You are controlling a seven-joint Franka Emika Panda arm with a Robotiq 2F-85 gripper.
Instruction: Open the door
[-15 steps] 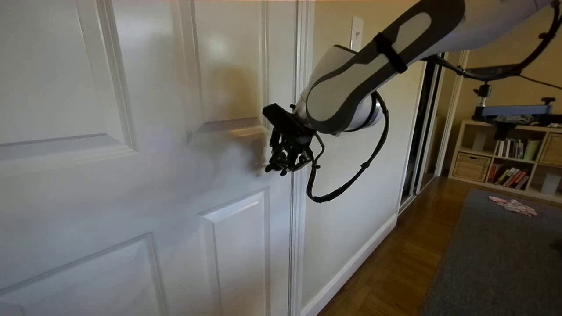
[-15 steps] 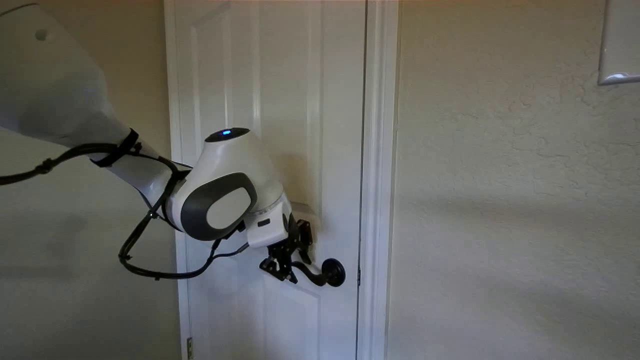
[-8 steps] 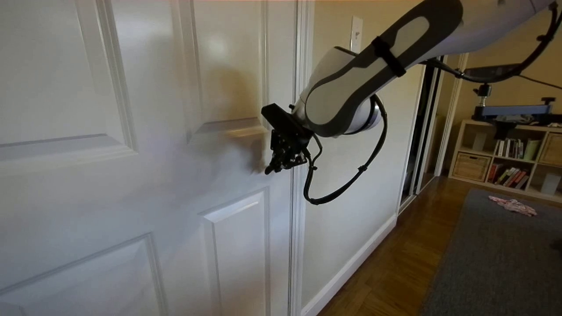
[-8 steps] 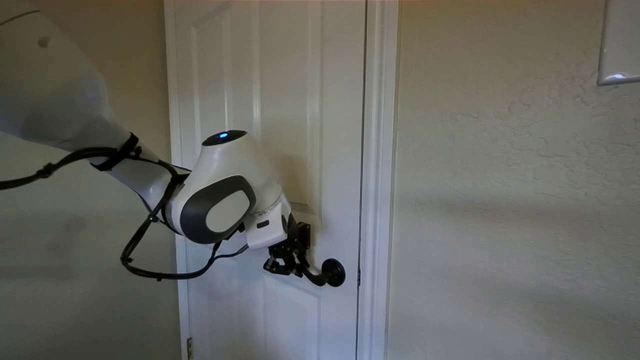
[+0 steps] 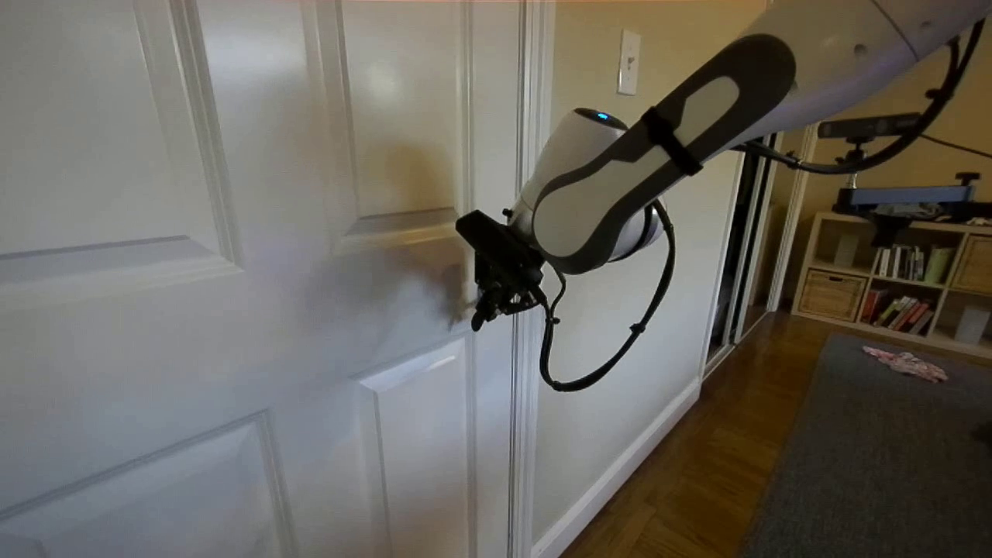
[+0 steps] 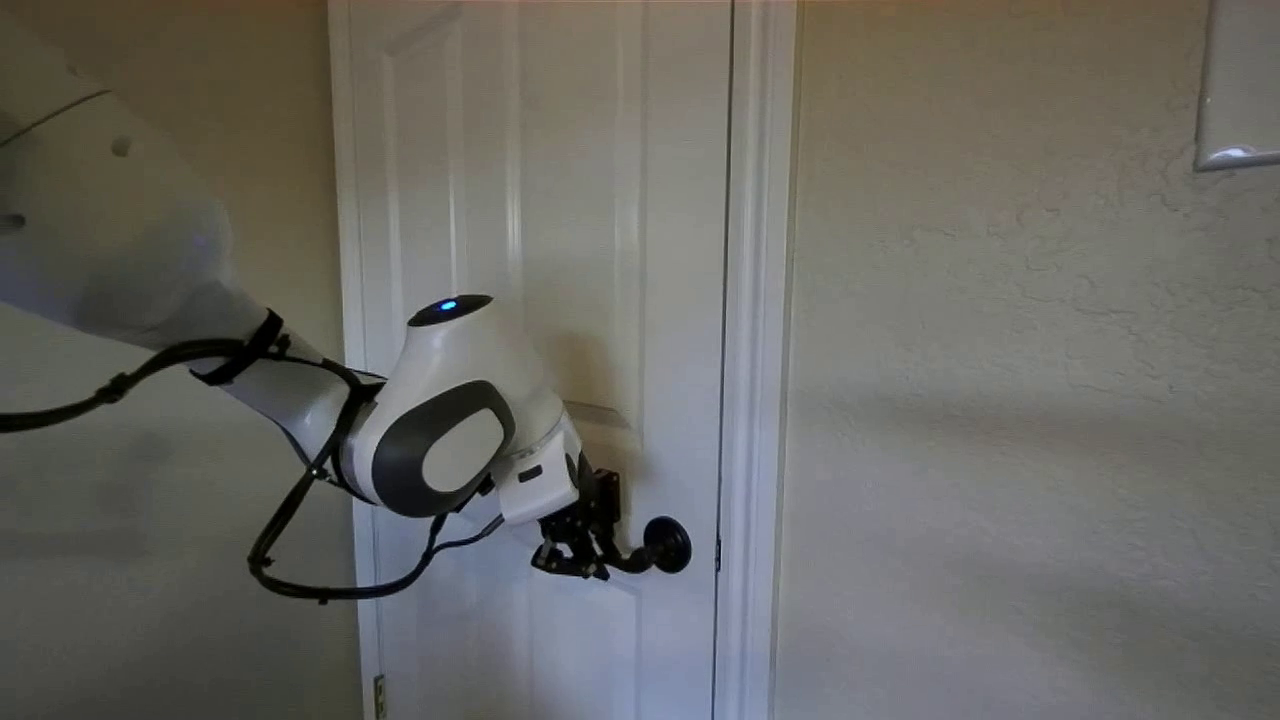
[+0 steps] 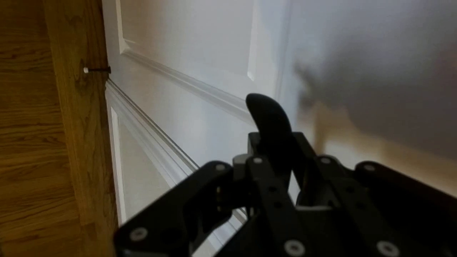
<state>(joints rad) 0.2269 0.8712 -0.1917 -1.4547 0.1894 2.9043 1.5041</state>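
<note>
The white panelled door [image 6: 680, 300] stands flush in its frame; it also shows in the wrist view [image 7: 200, 43] and in an exterior view [image 5: 310, 349]. Its dark lever handle [image 6: 668, 545] sits near the frame edge, with its round base visible and its free end hidden by the gripper. In the wrist view the curved black lever [image 7: 269, 114] passes between the fingertips. My gripper [image 7: 276, 142] is shut on the lever, with a finger on each side. The gripper also shows in both exterior views [image 6: 605, 565], [image 5: 500, 302], tilted downward close to the door.
A white door frame [image 6: 757, 400] borders the door, with walls on both sides. A light switch [image 5: 628, 62] is on the wall. A dark rug [image 5: 860, 449], a shelf with books [image 5: 899, 287] and a mounted camera [image 5: 868, 128] are farther off. A doorstop [image 7: 97, 70] is low on the door.
The fingers were open around the lever one second ago and have closed on it. The arm and gripper have then moved down, and the lever's held end looks lower. The door has not visibly moved.
</note>
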